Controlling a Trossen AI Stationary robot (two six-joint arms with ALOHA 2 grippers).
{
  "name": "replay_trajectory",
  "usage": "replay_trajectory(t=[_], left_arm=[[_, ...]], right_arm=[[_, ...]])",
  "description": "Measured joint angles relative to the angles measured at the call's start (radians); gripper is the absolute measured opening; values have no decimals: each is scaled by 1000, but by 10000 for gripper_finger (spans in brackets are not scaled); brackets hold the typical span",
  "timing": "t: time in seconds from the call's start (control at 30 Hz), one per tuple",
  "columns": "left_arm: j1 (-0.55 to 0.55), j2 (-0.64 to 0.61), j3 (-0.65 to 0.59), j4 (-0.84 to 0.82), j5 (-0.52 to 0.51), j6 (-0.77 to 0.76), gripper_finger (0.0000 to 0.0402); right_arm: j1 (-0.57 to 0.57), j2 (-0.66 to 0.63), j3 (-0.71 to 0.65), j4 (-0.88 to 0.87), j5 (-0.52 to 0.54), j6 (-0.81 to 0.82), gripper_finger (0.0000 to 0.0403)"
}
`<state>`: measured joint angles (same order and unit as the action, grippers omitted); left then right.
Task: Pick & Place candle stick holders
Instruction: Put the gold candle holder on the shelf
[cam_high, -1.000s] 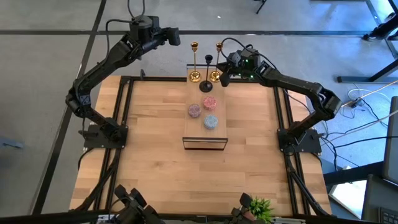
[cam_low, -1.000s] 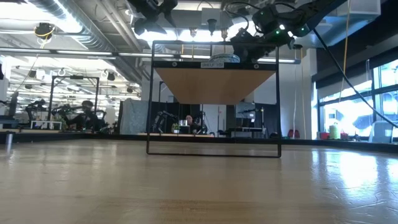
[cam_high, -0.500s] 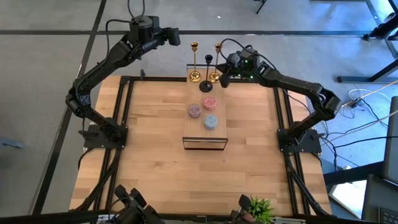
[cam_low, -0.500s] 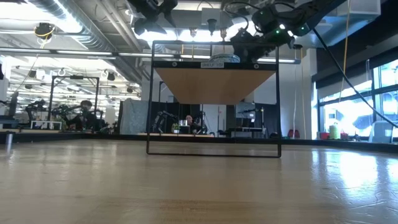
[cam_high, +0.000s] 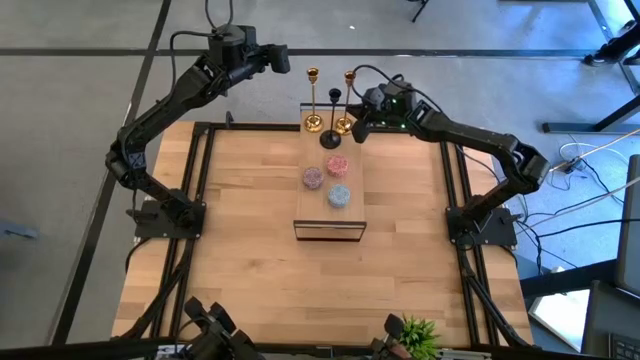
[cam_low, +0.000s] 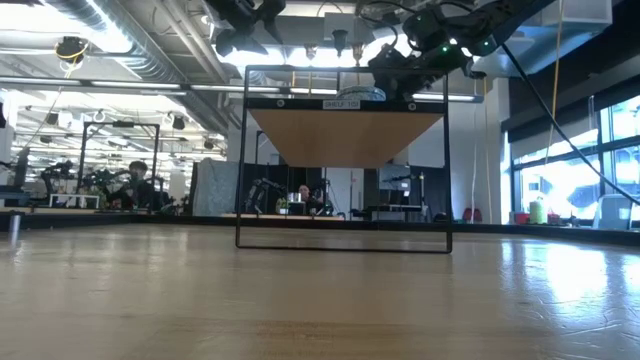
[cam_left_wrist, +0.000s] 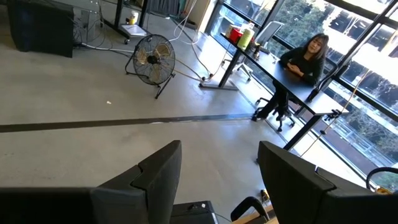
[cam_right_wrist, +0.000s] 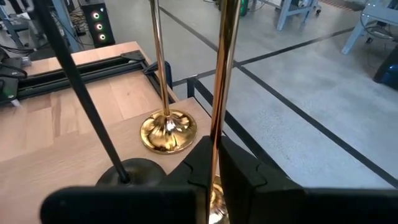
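Observation:
Three candle stick holders stand by their round bases on the far end of a raised wooden shelf (cam_high: 352, 215). One gold holder (cam_high: 313, 100) is on the left, the black one (cam_high: 334, 115) is in the middle, and a second gold one (cam_high: 349, 100) is on the right. My right gripper (cam_high: 358, 122) is shut on the right gold holder well up its stem, which shows in the right wrist view (cam_right_wrist: 213, 155). My left gripper (cam_high: 283, 60) is open and empty, raised beyond the shelf's far left corner. My right gripper pinches the right gold holder's thin stem (cam_right_wrist: 219, 118) between its two fingers, well above the base. The fingers come about level from the table's right side and lie across the stem. The holder stands upright; I cannot tell whether its base is off the shelf.
Three small round candles, two pink (cam_high: 336, 163) (cam_high: 313, 177) and one blue (cam_high: 339, 196), sit on the shelf nearer the front. The black holder's base (cam_right_wrist: 134, 169) and the other gold base (cam_right_wrist: 166, 132) stand below my right gripper. A person (cam_left_wrist: 305, 59) sits at a desk far off.

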<state>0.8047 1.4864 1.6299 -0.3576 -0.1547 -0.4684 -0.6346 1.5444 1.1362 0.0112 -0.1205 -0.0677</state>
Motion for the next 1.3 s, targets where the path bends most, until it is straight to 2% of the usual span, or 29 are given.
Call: replay_trajectory(t=[0.73,1.0,1.3], left_arm=[[0,0,0,3,0,0,210],[0,0,0,3,0,1,210],[0,0,0,3,0,19,210]], right_arm=[[0,-1,-1,-37,43,-11,27],[-2,-33,-1,-81,131,-27,27],[-6,-67,-1,-185,86,-13,25]])
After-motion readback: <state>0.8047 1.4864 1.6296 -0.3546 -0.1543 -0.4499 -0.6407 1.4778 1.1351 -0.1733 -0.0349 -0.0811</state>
